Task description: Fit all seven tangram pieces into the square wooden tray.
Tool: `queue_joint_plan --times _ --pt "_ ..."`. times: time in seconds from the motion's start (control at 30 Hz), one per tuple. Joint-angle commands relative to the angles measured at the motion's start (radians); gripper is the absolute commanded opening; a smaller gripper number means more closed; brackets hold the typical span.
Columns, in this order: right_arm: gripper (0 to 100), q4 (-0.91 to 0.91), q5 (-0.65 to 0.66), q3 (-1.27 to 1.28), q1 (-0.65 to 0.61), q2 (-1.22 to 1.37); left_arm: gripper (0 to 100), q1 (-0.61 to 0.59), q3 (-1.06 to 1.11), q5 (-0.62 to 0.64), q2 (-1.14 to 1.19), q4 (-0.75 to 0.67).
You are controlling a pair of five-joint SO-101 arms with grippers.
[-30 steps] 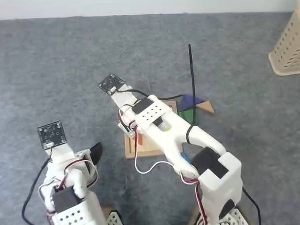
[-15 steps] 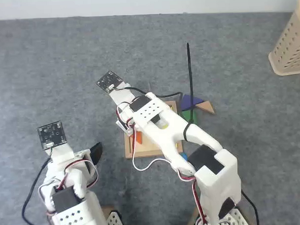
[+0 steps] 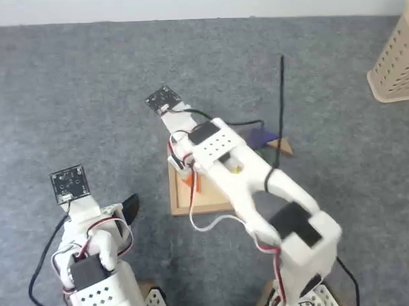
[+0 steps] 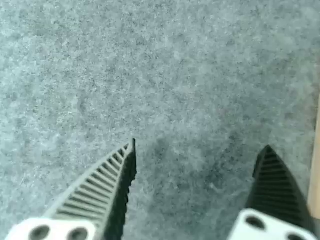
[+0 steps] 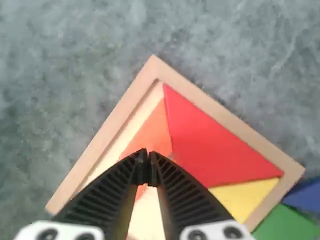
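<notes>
My right claw [image 5: 148, 154], closed on nothing, hung at the tray's [image 5: 200, 99] orange piece [image 5: 152, 131]; nudging it flush seemed next.

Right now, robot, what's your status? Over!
Left gripper open, over carpet. Right gripper shut, tips at orange piece in tray. Red piece, yellow piece in; blue piece, green piece outside.

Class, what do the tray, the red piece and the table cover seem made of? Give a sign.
Tray: pale unpainted wood, by its tan matte rim. Red piece: likely painted wood, smooth flat colour. Cover: grey felt or carpet, fuzzy and mottled.
</notes>
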Motion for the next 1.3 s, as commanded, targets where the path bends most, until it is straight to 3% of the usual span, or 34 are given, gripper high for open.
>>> queue_joint_plan --times 0.0,0.17,0.9,1.27 --pt "1.0 -0.084 -0.009 0.158 -0.019 -0.211 35 0.002 -0.013 -0.002 -0.012 -0.002" --pt "1.0 -0.209 -0.006 0.311 -0.016 -0.209 35 0.002 -0.013 -0.002 -0.012 -0.002" --pt "1.0 -0.171 -0.008 0.129 -0.022 0.028 35 0.002 -0.013 -0.002 -0.012 -0.002" --pt "1.0 -0.154 -0.008 0.110 -0.113 0.028 35 0.002 -0.013 -0.002 -0.012 -0.002"
